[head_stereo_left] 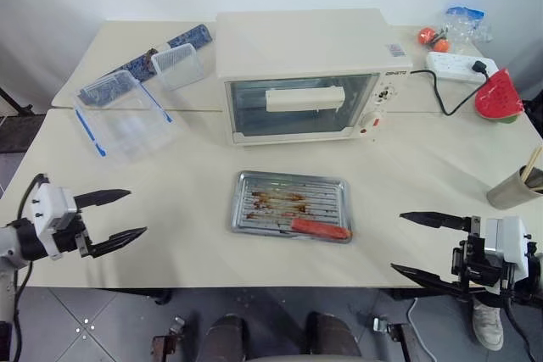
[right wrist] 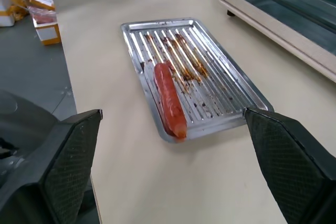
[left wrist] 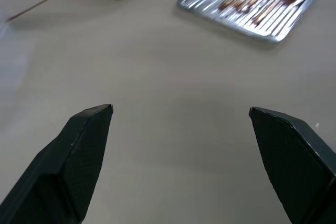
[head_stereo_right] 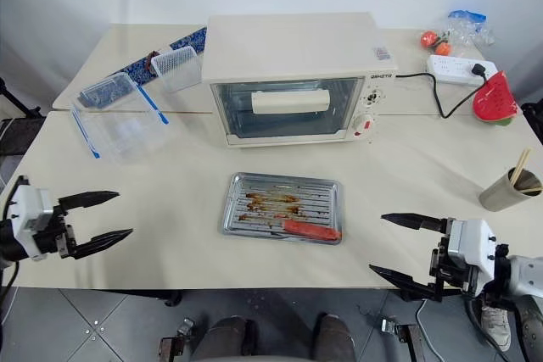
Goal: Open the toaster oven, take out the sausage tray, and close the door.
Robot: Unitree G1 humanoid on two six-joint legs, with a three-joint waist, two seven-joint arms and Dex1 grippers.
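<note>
The cream-white toaster oven (head_stereo_left: 310,69) stands at the back of the table, its glass door (head_stereo_left: 299,105) shut with the bar handle across it. In front of it the silver sausage tray (head_stereo_left: 291,205) lies flat on the table, greasy, with one red sausage (right wrist: 169,98) along its near edge. My left gripper (head_stereo_left: 114,218) hovers open over the table's front left, well apart from the tray. My right gripper (head_stereo_left: 424,245) stands open at the front right edge, pointing toward the tray (right wrist: 194,74), with nothing between its fingers.
Clear plastic containers (head_stereo_left: 127,116) and a blue patterned strip lie at the back left. A power strip (head_stereo_left: 458,65), a watermelon slice (head_stereo_left: 499,95) and small orange items sit at the back right. A cup with chopsticks (head_stereo_left: 517,186) stands near the right edge.
</note>
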